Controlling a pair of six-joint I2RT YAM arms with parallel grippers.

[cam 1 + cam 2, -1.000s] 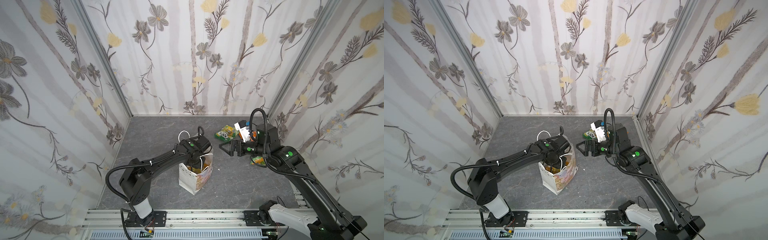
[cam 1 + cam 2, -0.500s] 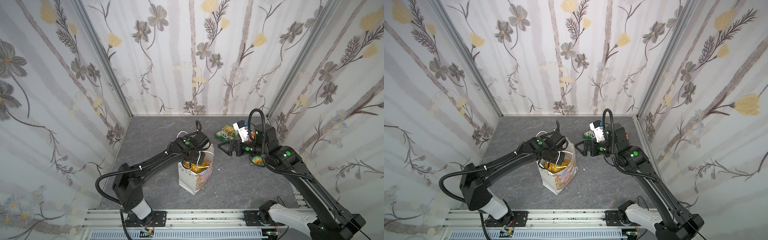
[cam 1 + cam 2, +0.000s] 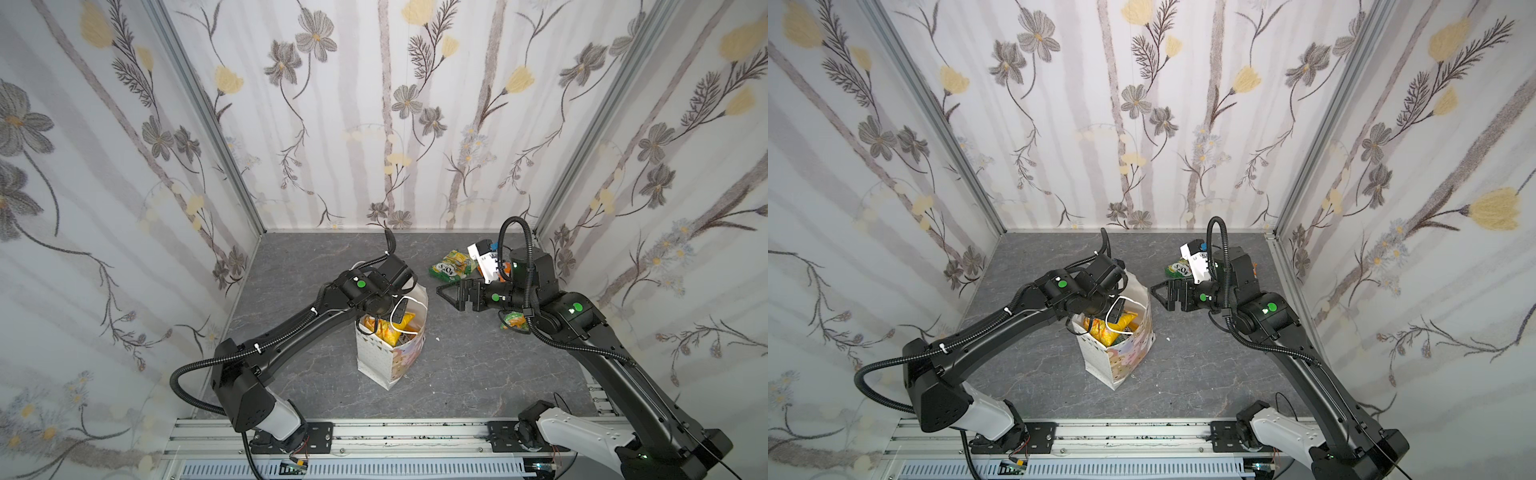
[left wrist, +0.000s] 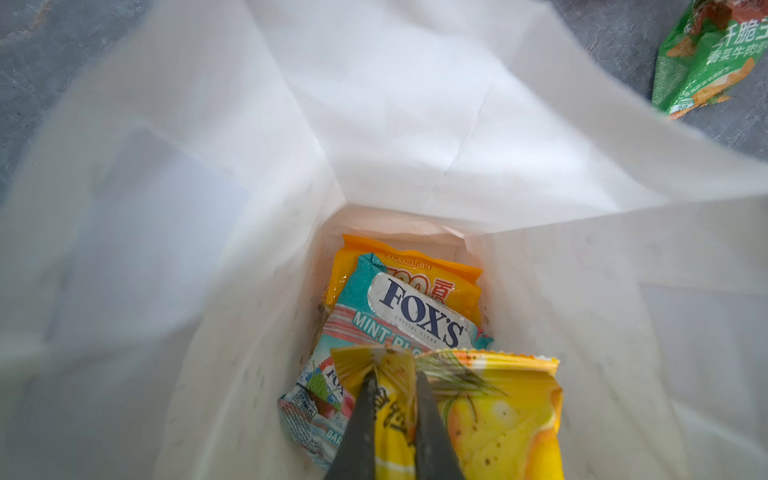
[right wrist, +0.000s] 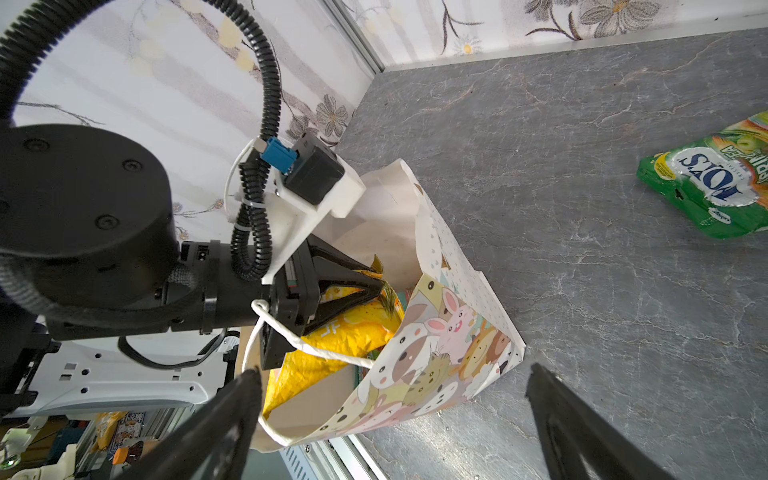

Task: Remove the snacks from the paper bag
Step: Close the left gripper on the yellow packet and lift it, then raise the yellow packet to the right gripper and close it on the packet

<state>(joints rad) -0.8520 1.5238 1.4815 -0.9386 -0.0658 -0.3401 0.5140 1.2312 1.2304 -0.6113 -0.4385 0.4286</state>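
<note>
left arm (image 3: 291,332) swung over bag (image 3: 390,361) | left gripper (image 4: 395,376) pinching yellow packet (image 4: 392,415) inside | right gripper (image 3: 449,296) wide open, empty, bag's 2 o'clock

Top pair high, steeply down over whole tabletop (image 3: 457,374); both wrist views close on paper bag (image 4: 415,124)

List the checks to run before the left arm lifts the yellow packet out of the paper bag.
1. Left gripper jaws shut on the yellow packet: ok.
2. FOX'S packet lies beneath, outside the jaws: ok.
3. Cord handle clear of the left gripper: not ok, it drapes across it.
4. Paper bag standing: ok.
5. Right gripper open, outside the bag: ok.
6. Bag will stay down during the lift: cannot tell.
</note>
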